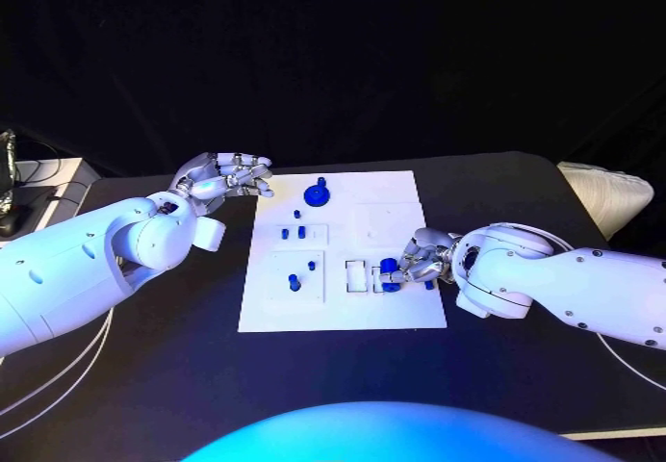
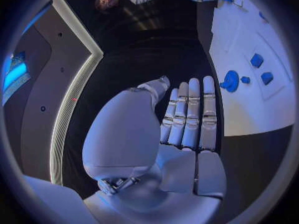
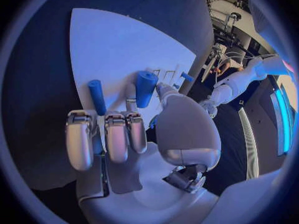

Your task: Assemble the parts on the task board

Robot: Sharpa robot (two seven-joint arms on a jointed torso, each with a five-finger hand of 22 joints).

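Right beneath the right hand [image 1: 411,262], the task board [image 1: 347,313] lies flat on the black table [image 1: 166,385], a smooth white rectangular plate with shallow square panels marked on it. Several small blue parts sit on it. A thick blue cylinder [image 3: 145,87] stands just ahead of the right hand's fingertips, and a thinner blue peg [image 3: 96,96] lies beside it; whether the fingers actually pinch the cylinder I cannot tell, since they are curled close over it but contact is hidden. Farther from that hand, toward the board's far edge, sits a round blue disc with a knob [image 1: 318,194], with small blue pegs [image 1: 292,232] in the panel between. The left hand [image 1: 229,177] hovers off the board's far corner, its silver fingers straight, side by side and holding nothing. No writing is legible anywhere.
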